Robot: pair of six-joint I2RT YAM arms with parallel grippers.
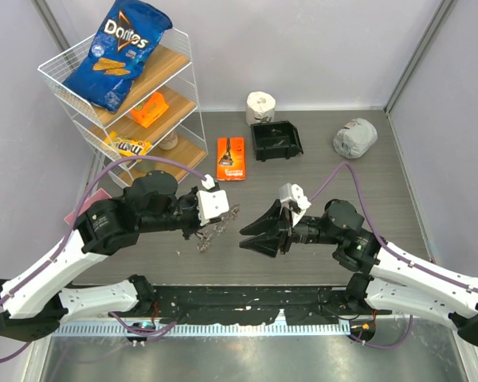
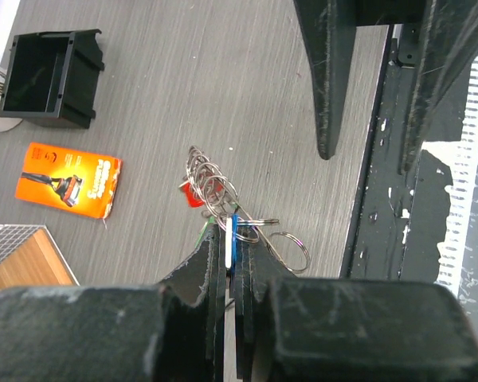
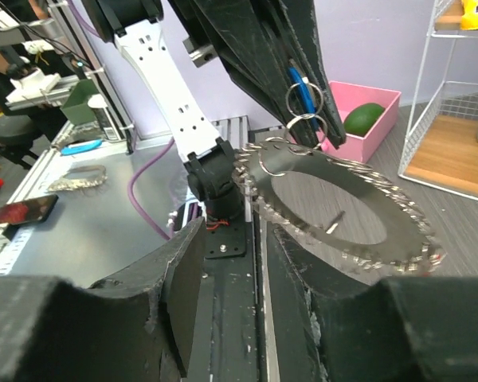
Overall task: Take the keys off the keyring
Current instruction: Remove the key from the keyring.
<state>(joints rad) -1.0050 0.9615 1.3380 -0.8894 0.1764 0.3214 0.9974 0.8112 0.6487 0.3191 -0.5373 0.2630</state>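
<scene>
My left gripper (image 2: pixel 229 243) is shut on a blue-headed key (image 2: pixel 233 231), holding it above the table. From that key hangs the keyring (image 3: pixel 303 163), a wide silver loop fringed with small metal pieces, blurred in the right wrist view. Small split rings (image 2: pixel 211 181) bunch just past the fingertips, with a red key head (image 2: pixel 193 197) and a green one (image 2: pixel 205 231) among them. In the top view the bunch (image 1: pixel 221 225) dangles below the left gripper (image 1: pixel 201 224). My right gripper (image 1: pixel 251 239) stands open just right of it, with nothing between its fingers (image 3: pixel 175 294).
A black bin (image 1: pixel 276 140) and an orange packet (image 1: pixel 230 157) lie behind the grippers. A wire rack (image 1: pixel 187 87) with a Doritos bag (image 1: pixel 119 52) stands at the back left. A paper roll (image 1: pixel 260 105) and a grey bundle (image 1: pixel 354 137) sit at the back. A pink tray (image 3: pixel 374 95) is at the left.
</scene>
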